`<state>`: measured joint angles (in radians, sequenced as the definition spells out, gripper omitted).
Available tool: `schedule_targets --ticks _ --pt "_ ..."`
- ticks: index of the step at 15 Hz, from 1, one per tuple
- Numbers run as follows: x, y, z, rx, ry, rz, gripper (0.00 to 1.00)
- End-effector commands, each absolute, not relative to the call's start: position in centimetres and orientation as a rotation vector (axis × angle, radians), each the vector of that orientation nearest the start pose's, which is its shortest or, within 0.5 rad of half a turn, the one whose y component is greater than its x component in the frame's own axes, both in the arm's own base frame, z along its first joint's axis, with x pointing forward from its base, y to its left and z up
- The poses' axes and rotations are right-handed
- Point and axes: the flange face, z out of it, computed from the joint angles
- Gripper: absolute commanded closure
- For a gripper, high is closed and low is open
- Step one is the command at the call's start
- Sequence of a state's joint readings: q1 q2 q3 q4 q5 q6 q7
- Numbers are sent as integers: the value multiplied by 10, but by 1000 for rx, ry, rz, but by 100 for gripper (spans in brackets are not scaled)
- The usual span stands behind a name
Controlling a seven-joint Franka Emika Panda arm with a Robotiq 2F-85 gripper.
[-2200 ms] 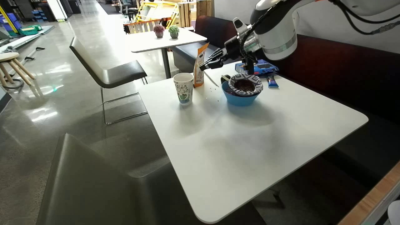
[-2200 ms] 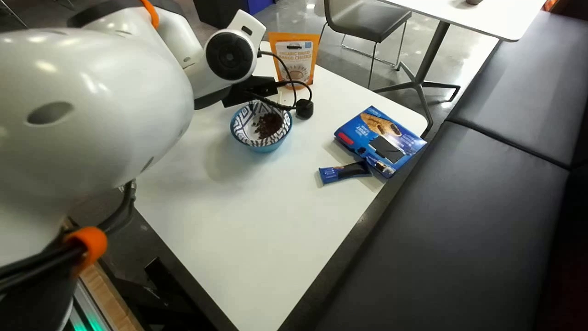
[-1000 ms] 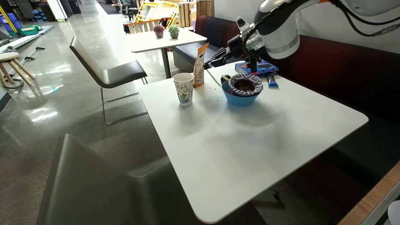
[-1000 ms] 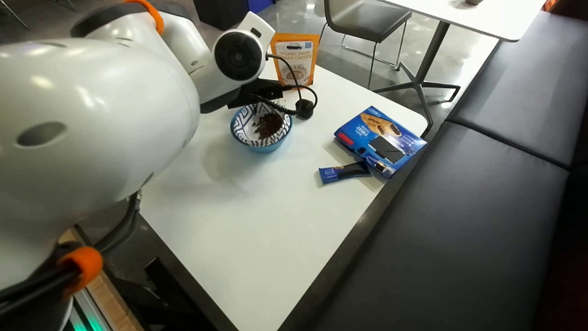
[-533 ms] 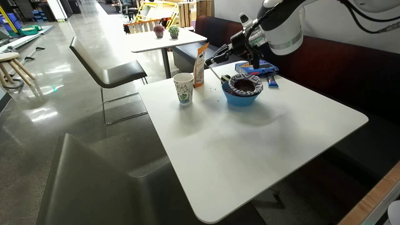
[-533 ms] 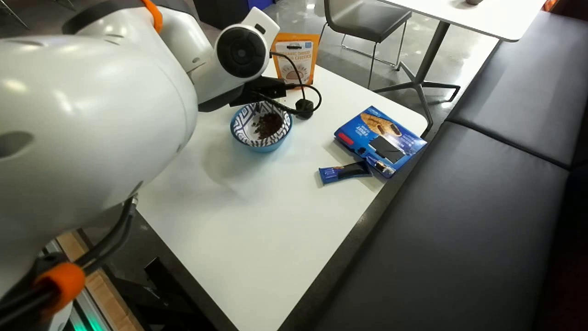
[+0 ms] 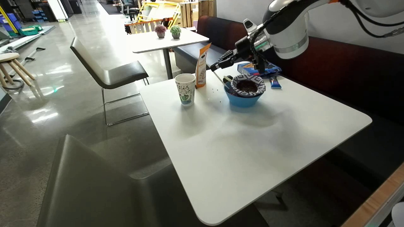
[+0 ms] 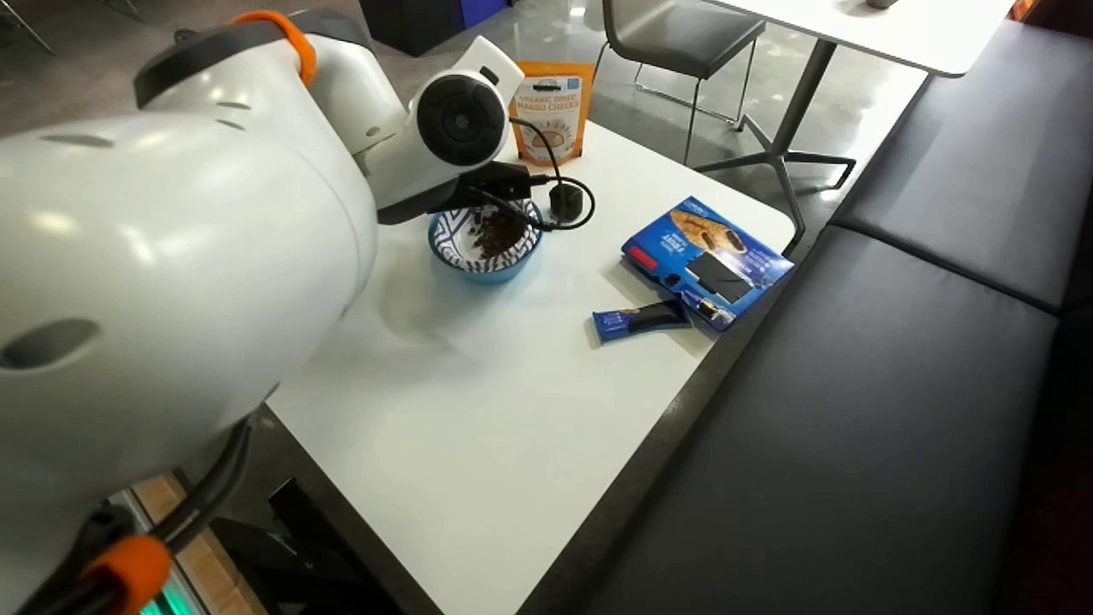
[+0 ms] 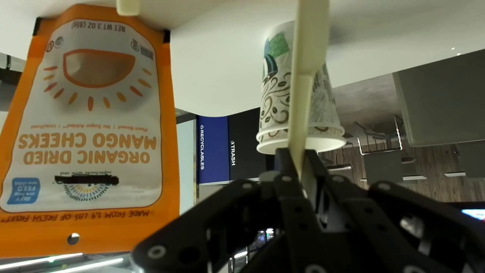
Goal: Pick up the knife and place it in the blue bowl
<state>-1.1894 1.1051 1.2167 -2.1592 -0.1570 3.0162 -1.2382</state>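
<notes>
The pale, thin knife is held between the fingertips of my gripper and slants down toward the blue bowl. In an exterior view its lower end overlaps the bowl's rim; I cannot tell whether it is above or inside. In the wrist view the knife runs up from the closed fingers. The light-blue bowl holds a black-and-white patterned bowl with dark bits in it. The fingers and knife are hidden behind the arm in that exterior view.
A paper cup and an upright orange mango bag stand beside the bowl. A blue box and a blue packet lie near the bench side. A dark and pale-green item is at the bowl's rim.
The arm and gripper have moved toward the bowl with the knife held. The knife's lower end, earlier apart from the bowl, now overlaps its rim in an exterior view.
</notes>
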Motion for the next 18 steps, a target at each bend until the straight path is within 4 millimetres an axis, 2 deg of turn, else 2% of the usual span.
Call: schedule_targets --ticks 1,4,10,18 --pt "594 -22 224 -2154 -1101 -1142 97" --pt "591 -27 216 -2173 -1105 -1130 97" --pt "582 -22 197 -2167 -1149 -1100 97" --pt "572 -37 189 -2207 -1173 -1046 97"
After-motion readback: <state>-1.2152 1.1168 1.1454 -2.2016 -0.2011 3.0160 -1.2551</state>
